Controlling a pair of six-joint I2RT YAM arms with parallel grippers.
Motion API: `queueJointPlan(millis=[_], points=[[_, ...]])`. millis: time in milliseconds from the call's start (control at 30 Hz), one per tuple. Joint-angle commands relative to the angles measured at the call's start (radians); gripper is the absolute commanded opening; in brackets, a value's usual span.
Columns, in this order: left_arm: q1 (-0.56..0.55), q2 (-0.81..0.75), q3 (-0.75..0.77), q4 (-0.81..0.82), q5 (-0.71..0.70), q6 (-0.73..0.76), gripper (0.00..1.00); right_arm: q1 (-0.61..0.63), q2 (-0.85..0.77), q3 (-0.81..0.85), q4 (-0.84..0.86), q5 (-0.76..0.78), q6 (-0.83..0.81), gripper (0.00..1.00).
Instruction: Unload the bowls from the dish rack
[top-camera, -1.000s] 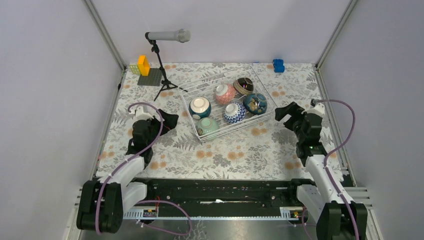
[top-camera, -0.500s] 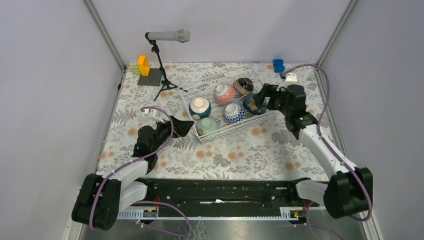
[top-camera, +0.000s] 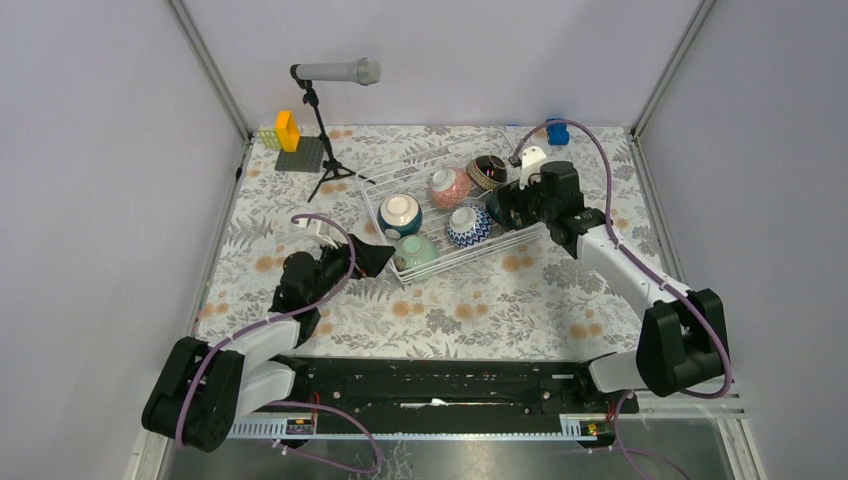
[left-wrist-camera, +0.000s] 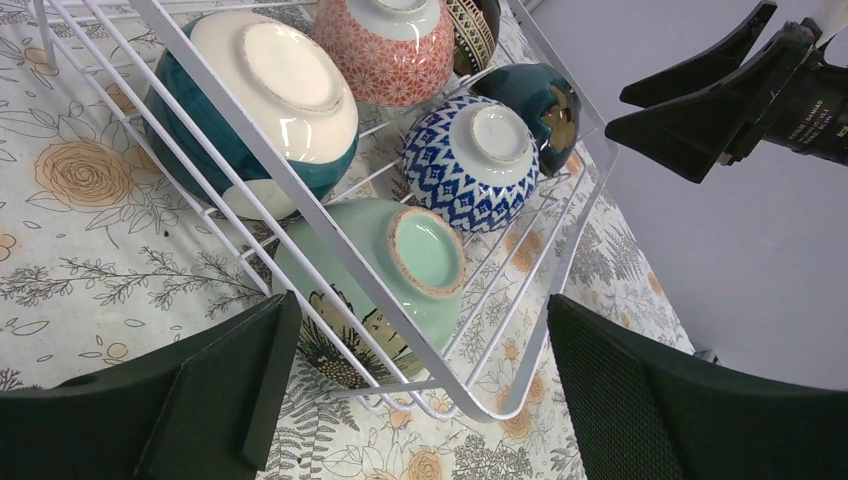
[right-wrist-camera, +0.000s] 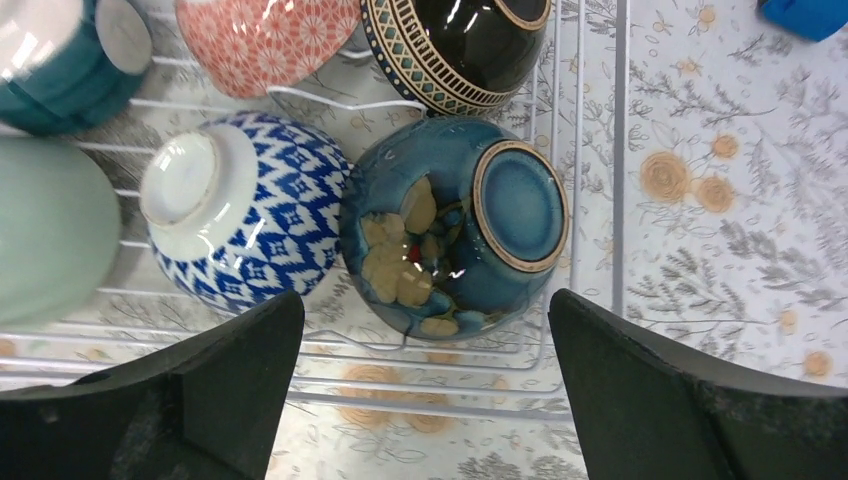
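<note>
The white wire dish rack (top-camera: 384, 176) holds six upturned bowls: teal (top-camera: 400, 213), pink speckled (top-camera: 449, 186), dark brown (top-camera: 486, 171), pale green (top-camera: 415, 252), blue-white zigzag (top-camera: 468, 226) and dark blue floral, mostly hidden under my right gripper (top-camera: 508, 207). That gripper is open just above the dark blue floral bowl (right-wrist-camera: 455, 225), its jaws wide on either side. My left gripper (top-camera: 371, 257) is open at the rack's near-left corner, next to the pale green bowl (left-wrist-camera: 400, 275), touching nothing. The zigzag bowl (right-wrist-camera: 240, 208) sits left of the floral one.
A black microphone stand (top-camera: 322, 140) stands left of the rack. Yellow and grey blocks (top-camera: 288, 140) sit at the back left. A blue block (top-camera: 557, 130) lies at the back right. The floral tablecloth (top-camera: 470, 300) covers the table.
My right arm swung from the right side to over the dark blue floral bowl. My left gripper moved right, up to the rack's near-left corner.
</note>
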Motion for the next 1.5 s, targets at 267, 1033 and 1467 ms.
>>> queueJointPlan(millis=[267,1033,1467], points=[[-0.008,-0.017,0.034,0.042,-0.024,0.033,0.99,0.099,0.165,0.186,-0.201,0.137,-0.36,1.0],[-0.008,-0.057,0.032,0.001,-0.058,0.056,0.99,0.143,0.312,0.283,-0.233,0.281,-0.425,1.0],[-0.008,-0.056,0.036,-0.008,-0.06,0.059,0.99,0.149,0.403,0.352,-0.273,0.358,-0.409,1.0]])
